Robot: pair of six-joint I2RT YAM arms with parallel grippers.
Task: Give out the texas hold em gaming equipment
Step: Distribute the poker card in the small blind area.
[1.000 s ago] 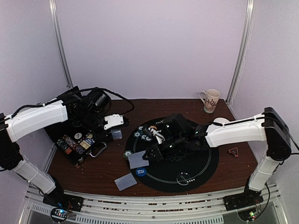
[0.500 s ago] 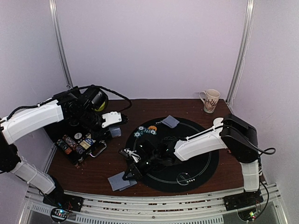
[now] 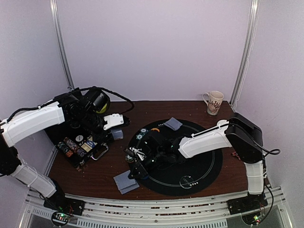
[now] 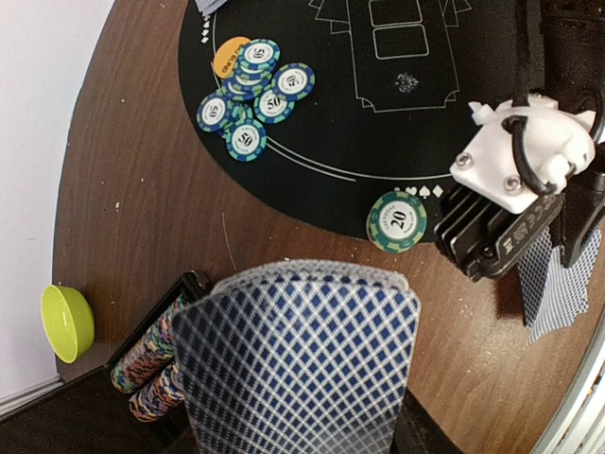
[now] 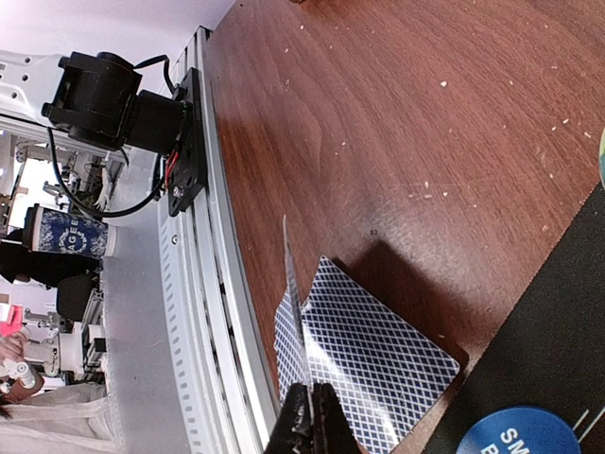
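Playing cards lie on the brown table just off the black mat's near-left rim. The right gripper has drawn back toward the mat. Lilac walls surround.

Left wrist: the left gripper clamps the deck, left of the mat.

Right wrist: the right gripper is closed tight on one card above those lying.

Robotics laboratory test cell: a left arm and a right arm, white-shelled and trailing black cable, are seen bolted to an aluminium rail at the edge of a wooden table. The bench is boxed in by plain pale panels and metal posts. Lit circuit boards are fixed by the bases; beyond the rail, a cluttered workroom with a paper cup is glimpsed.
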